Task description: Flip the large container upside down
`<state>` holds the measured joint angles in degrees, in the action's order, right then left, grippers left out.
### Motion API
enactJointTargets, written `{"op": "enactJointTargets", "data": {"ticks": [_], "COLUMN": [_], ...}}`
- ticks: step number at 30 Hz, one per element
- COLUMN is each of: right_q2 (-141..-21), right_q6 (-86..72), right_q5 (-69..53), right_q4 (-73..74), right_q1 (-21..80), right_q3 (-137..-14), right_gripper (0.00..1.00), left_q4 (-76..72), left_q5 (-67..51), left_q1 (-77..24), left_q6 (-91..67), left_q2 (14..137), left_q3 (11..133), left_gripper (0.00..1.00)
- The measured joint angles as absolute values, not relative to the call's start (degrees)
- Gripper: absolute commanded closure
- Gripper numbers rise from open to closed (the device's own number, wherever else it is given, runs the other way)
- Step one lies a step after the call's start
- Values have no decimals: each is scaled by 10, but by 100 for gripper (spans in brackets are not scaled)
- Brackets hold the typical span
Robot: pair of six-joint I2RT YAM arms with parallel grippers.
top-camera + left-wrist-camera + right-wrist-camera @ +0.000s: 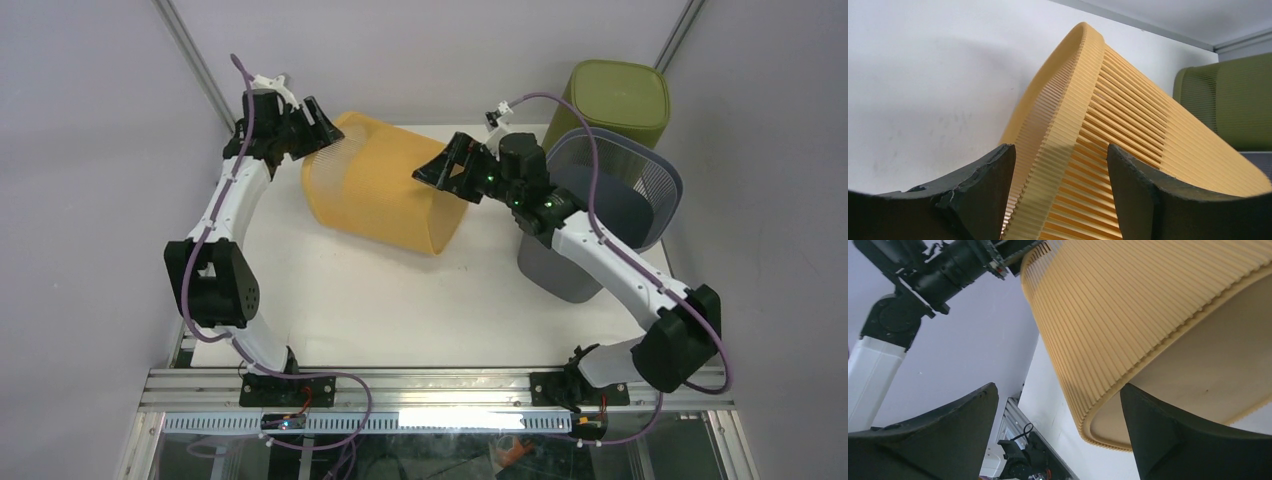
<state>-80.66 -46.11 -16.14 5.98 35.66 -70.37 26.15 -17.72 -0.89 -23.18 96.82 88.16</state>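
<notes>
Your left gripper (1061,152) is straddling the rim (1075,60) of the large yellow container (1128,100). One dark finger (983,185) is sitting inside the opening and the other is over the ribbed outer wall, with the rim strip lying in the space between them. Seen from above, that gripper is lying at about 9 o'clock of the container, whose mouth is facing 10 o'clock towards your left arm.

The container is lying tilted on its side at roughly 12 o'clock of the table (400,300) centre. Its closed base (1208,365) is pointing towards 4 o'clock. You cannot tell what is inside it, since only the inner slats next to the rim are showing.

Your right gripper (1059,387) is standing wide apart and holding nothing. It is hovering at the base end of the container, at about 2 o'clock of it. One finger is overlapping the base edge in the wrist view, but you cannot tell whether it is touching.

Further out, at 3 o'clock of the table, a grey slotted container (560,275) is standing upright with its mouth up and a dark floor showing inside, partly behind your right arm. Just behind it, at about 1 o'clock, a green container (620,100) is standing with a flat closed face on top.
</notes>
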Motion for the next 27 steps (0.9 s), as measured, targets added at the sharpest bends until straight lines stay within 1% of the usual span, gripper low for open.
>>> {"op": "enactJointTargets", "data": {"ticks": [5,10,13,18,22,27], "right_q2": [-746,-719,-720,-737,-763,-786], "right_q6": [-430,-417,-410,-401,-401,-399], "right_q5": [-121,-119,-124,-125,-127,-127], "right_q4": [86,55,37,32,43,63], "right_q1": [356,364,376,381,381,381], "right_q3": [-721,-768,-785,-791,-791,-791], "right_gripper": [5,4,4,4,4,4], "left_q4": [222,218,233,254,257,257], "left_q5": [-178,-209,-234,-259,-253,-213], "left_q1": [-54,-93,-128,-154,-153,-150], "left_q6": [-243,-277,-288,-296,-289,-260], "left_q2": [998,1047,1079,1112,1114,1114], "left_q3": [894,920,927,927,927,918], "left_gripper": [32,20,17,12,8,4]}}
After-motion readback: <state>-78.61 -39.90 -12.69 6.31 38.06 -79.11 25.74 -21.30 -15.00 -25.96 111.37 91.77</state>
